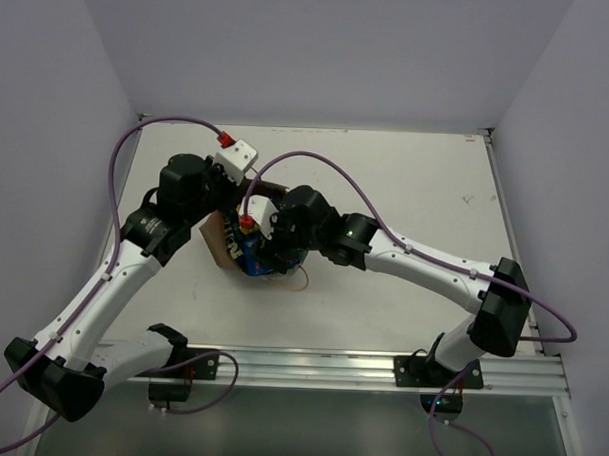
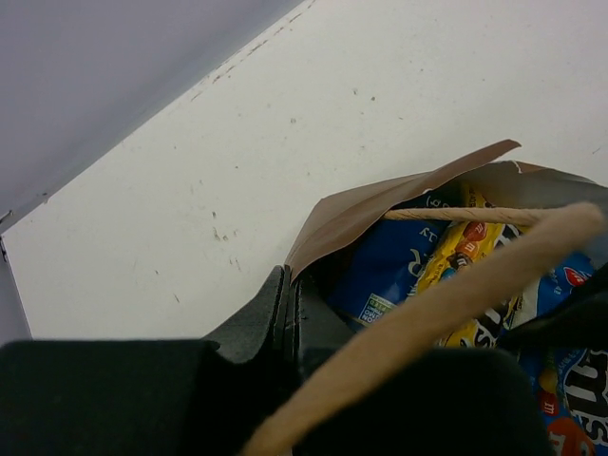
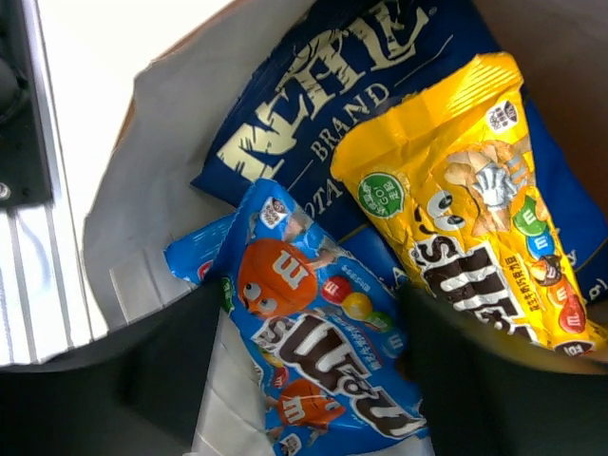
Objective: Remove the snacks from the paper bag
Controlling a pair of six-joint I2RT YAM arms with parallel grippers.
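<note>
**White worktop, both tools at the bag**

Pale lilac walls [image 1: 321, 48] enclose the scuffed white worktop [image 1: 416, 192]. The paper bag [image 2: 380, 204] lies toward 9 o'clock of its centre. The left tool [image 2: 288, 304] is clenched on the bag's rim, with a twisted handle [image 2: 456, 304] crossing over it. The right tool [image 3: 313, 389] reaches into the mouth with its jaws spread wide. It straddles a blue candy pack [image 3: 304, 332] marked "m&m's" without gripping it. At 1 o'clock of that pack lies a yellow candy pack [image 3: 465, 218] with the same lettering. Beneath both sits a dark blue chip bag [image 3: 313, 104] reading "Kettle Brand".
</note>
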